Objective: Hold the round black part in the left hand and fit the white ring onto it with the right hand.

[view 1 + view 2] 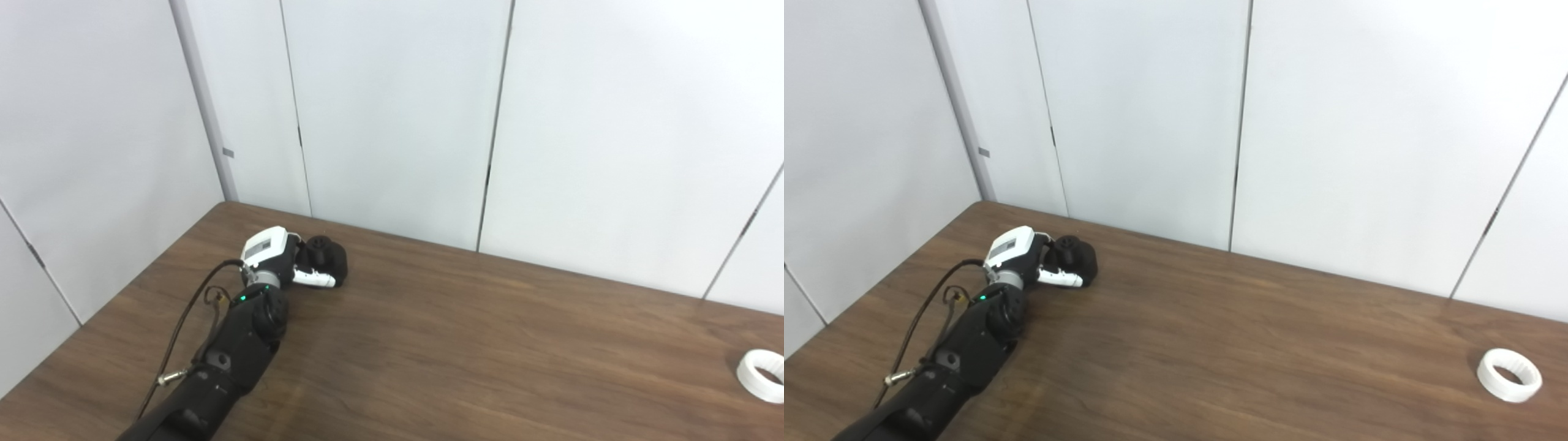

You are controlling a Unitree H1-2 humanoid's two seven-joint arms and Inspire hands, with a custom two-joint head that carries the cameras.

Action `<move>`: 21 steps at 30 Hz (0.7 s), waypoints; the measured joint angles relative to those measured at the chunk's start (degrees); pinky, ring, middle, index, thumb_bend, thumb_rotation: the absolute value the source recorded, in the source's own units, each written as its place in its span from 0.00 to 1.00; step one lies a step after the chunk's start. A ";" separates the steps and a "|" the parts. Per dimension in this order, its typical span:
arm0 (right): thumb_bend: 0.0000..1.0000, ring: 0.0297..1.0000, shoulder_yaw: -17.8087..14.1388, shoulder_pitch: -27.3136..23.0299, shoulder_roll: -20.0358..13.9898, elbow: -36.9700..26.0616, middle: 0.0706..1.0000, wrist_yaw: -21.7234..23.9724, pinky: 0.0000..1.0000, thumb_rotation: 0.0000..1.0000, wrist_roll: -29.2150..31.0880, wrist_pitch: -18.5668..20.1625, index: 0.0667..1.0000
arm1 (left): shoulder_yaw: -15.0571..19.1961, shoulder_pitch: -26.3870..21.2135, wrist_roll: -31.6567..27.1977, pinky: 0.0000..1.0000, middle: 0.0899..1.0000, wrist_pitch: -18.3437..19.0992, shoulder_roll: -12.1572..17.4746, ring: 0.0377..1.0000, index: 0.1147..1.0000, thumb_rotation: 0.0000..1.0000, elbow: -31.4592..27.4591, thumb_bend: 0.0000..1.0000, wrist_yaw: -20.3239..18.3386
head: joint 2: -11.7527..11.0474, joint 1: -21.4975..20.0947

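My left robot hand [288, 260] is wrapped around the black part [327, 257] on the worktop [459, 343] — the white ring [1509, 366] lies far off to its right — so I should firm the grip before lifting.

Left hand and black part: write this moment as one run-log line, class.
left hand: closed around round black part on table | right hand: out of view | white ring: lying alone, far right | fit: not started

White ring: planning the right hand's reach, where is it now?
The white ring lies alone on the table at its far right, far from the left hand and black part.
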 measured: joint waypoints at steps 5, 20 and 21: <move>0.81 0.90 -0.01 0.04 0.00 -0.09 0.89 -0.01 0.86 0.78 0.07 0.00 0.85 | -0.03 -0.07 -0.06 0.92 0.86 0.00 0.00 0.93 0.55 0.26 0.03 0.76 -0.01 | 0.00 0.00; 0.77 0.89 0.01 0.06 -0.01 -0.04 0.88 0.07 0.85 0.79 0.11 -0.05 0.85 | -0.21 -0.50 -1.85 0.94 0.88 -2.07 -0.22 0.94 0.55 0.28 1.53 0.75 1.73 | 0.79 -0.71; 0.77 0.89 0.01 0.06 -0.01 -0.04 0.88 0.07 0.85 0.79 0.11 -0.05 0.85 | -0.21 -0.38 -1.94 0.95 0.88 -2.07 -0.23 0.94 0.54 0.27 1.03 0.74 1.51 | 0.79 -0.70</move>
